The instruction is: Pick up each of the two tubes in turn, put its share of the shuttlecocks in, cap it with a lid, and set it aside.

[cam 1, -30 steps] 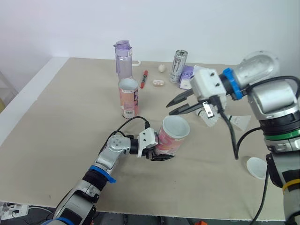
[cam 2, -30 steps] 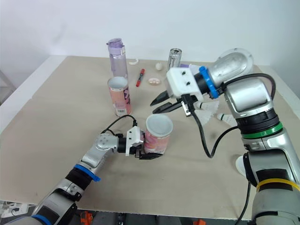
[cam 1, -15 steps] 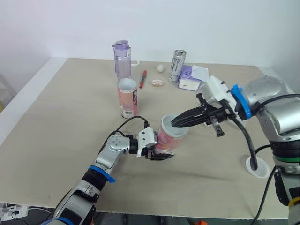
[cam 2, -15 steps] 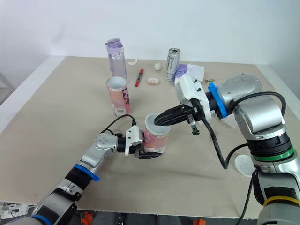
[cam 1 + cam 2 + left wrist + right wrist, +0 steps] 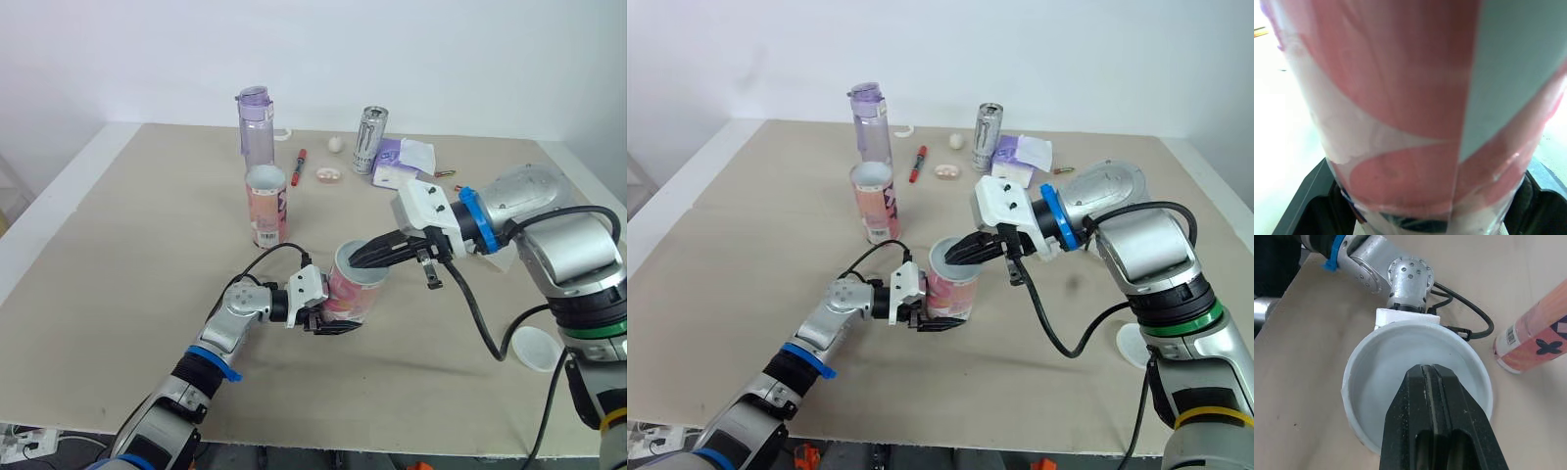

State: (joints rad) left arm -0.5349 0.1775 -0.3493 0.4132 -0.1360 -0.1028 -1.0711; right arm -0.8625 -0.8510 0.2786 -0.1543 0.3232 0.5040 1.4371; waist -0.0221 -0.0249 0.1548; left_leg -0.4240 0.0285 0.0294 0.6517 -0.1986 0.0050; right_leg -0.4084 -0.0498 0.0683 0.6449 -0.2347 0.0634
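A pink and white tube (image 5: 355, 286) is tilted just above the table, its open white-rimmed mouth (image 5: 1418, 382) facing up and right. My left gripper (image 5: 329, 313) is shut on its lower end, a black finger (image 5: 1305, 215) on each side. My right gripper (image 5: 357, 261) is shut, its joined fingertips (image 5: 1432, 372) at the tube's mouth with nothing visible between them. A second pink tube (image 5: 267, 204) stands open and upright further back on the left. A round white lid (image 5: 537, 349) lies near the table's right front edge.
Along the back stand a purple bottle (image 5: 257, 122) and a silver can (image 5: 370, 139). A red pen (image 5: 300, 164), a small white ball (image 5: 336, 143) and a purple and white packet (image 5: 400, 162) lie near them. The beige table (image 5: 137, 255) ends close in front.
My right gripper swung down and left from above the table to the held tube's mouth, and its fingers went from open to shut. The left gripper kept hold of the tube.
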